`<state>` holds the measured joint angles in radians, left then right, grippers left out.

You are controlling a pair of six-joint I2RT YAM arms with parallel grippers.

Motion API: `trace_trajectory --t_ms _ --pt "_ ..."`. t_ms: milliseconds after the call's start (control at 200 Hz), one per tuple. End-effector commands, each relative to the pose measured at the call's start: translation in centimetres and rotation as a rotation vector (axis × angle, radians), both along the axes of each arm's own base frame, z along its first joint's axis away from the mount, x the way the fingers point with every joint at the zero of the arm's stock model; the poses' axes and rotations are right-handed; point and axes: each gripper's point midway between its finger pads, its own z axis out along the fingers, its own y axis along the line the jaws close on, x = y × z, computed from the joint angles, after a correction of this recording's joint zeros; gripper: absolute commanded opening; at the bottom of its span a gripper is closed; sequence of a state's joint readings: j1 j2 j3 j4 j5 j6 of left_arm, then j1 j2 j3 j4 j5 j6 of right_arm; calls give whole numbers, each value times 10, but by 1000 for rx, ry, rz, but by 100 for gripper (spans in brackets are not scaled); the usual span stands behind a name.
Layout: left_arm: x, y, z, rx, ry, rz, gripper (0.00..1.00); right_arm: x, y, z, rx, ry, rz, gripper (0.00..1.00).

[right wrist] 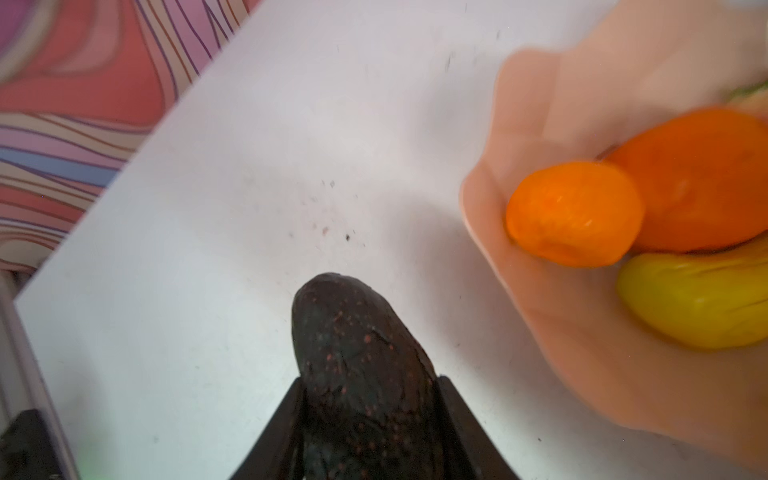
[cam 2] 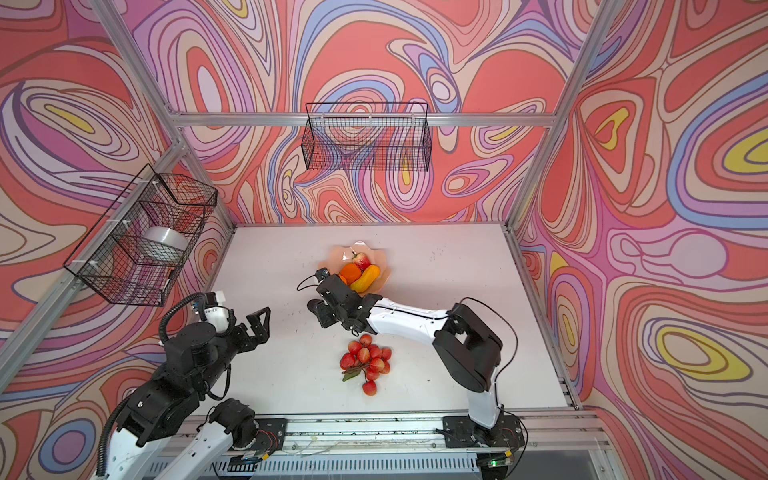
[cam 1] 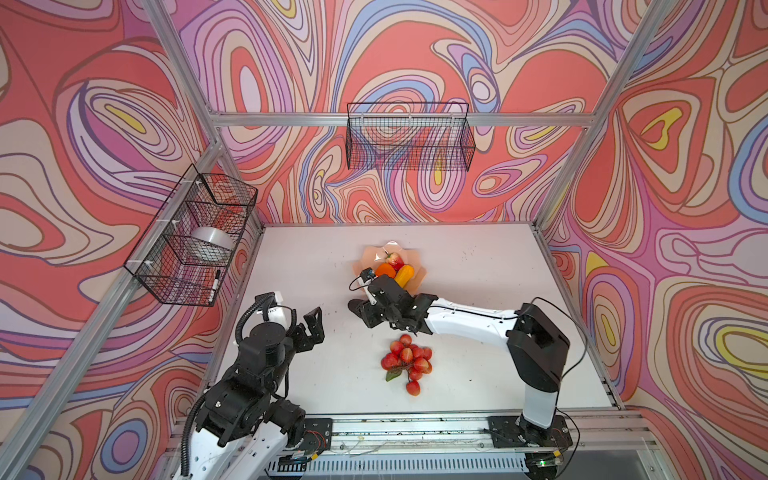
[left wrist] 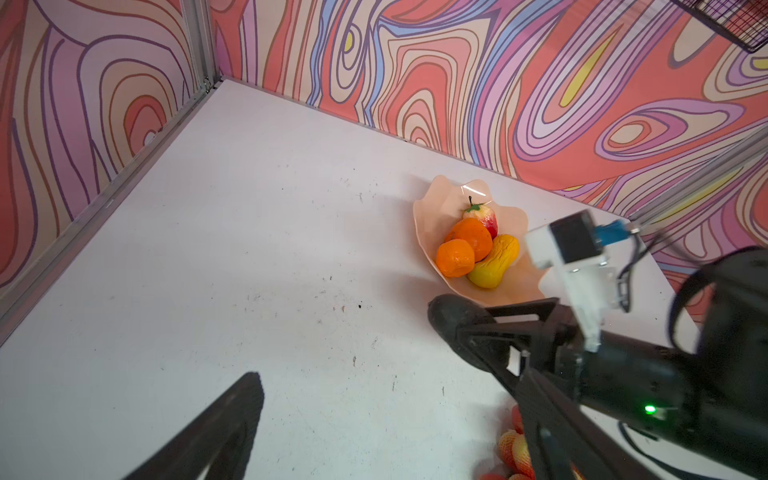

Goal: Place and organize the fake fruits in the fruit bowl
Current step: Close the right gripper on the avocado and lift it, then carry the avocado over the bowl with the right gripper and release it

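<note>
- Top views: the right pincer (cam 1: 362,309) is clamping the dark bumpy avocado (cam 1: 353,305) just beside the near edge of the wide, shallow, translucent peach-pink plastic fruit bowl (cam 1: 374,252). The red-yellow apple (cam 1: 395,260), the larger orange (cam 1: 386,270) and the yellow-orange elongated fruit (cam 1: 404,275) are lying inside it. The bunch of red berries with a green leaf (cam 1: 407,359) is lying on the white counter (cam 1: 478,291), apart from the bowl. The left pincer (cam 1: 313,323) is hanging off to the side with its jaws apart, holding nothing.
- Left wrist view: this view is showing what the right wrist is largely hiding from above. The smaller orange (left wrist: 455,257) is touching the larger one and the elongated fruit at the bowl's near end. Bare bowl floor is lying beside the apple. The avocado's tip is sitting just outside the scalloped rim.
- Right wrist view: this view is showing the grip itself closest up. The two black fingers (right wrist: 282,428) are pressing the avocado's flanks, with its rounded end projecting forward. The bowl is appearing blurred here. The avocado is clear of the counter.
- Step in hand, as judged: the avocado is being carried into the bowl. Doing this well is likely meaning raising it over the rim and lowering it onto bare floor rather than onto the oranges. The jaws should be parting only once it is resting, since a rounded fruit dropped on others is liable to roll out.
</note>
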<state>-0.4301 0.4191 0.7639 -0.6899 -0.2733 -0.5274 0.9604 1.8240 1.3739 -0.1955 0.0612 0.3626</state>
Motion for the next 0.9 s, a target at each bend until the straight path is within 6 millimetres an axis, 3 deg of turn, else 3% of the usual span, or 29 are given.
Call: trace_trajectory --t_ms 0,75,205,245,466,586,731,891 --pt "-2 1 3 8 -5 -6 96 14 -16 53 52 -92 -73 29" --pt "-2 -2 0 2 2 -18 96 28 -26 63 49 -118 -96 29" --pt "-1 -9 -3 -19 17 -48 96 54 -40 62 44 -99 -105 29" --pt "-1 -10 -4 -28 24 -52 96 63 -40 43 11 -80 -104 29" --pt "-2 -28 -6 -91 50 -129 96 94 -65 5 -20 -2 -134 26" --pt "0 -32 -11 -98 63 -137 96 109 -75 8 -15 -22 -163 26" --pt "4 -37 -16 -104 77 -149 96 133 -70 20 -21 -62 -143 26" --pt "6 -44 -22 -119 105 -180 96 164 -72 6 -74 -42 -171 25"
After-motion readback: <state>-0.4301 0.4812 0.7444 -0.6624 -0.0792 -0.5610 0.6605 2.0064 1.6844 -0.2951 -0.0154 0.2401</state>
